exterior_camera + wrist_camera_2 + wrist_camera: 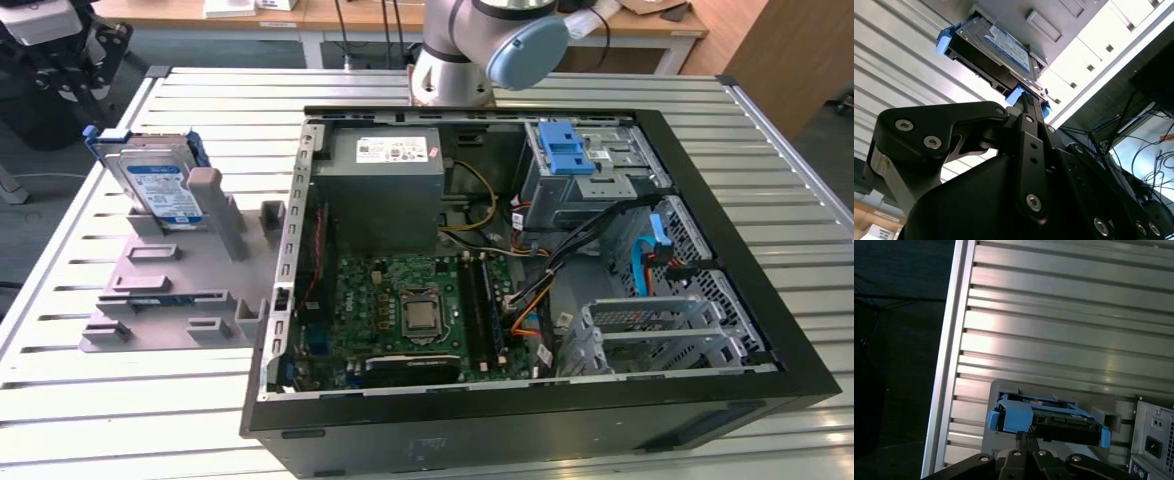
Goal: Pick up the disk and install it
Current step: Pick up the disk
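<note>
The gripper (1027,104) is clenched on nothing, close above the disk (996,50), which stands on edge in the grey holder (174,290) at the exterior view's left. Farther right lies the open computer case (534,410). I judge both pickup and installation remain undone.

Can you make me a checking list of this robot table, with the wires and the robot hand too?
Surface: slatted metal table.
Job's things: disk standing upright in a grey holder, beside the open computer case, not yet installed.
Clutter: nothing seen.
Grippers: gripper shut, holding nothing, facing the disk.
Cables: black and coloured wires inside the case.
Surroundings: robot arm at the table's edge behind the case; wooden desks beyond.
</note>
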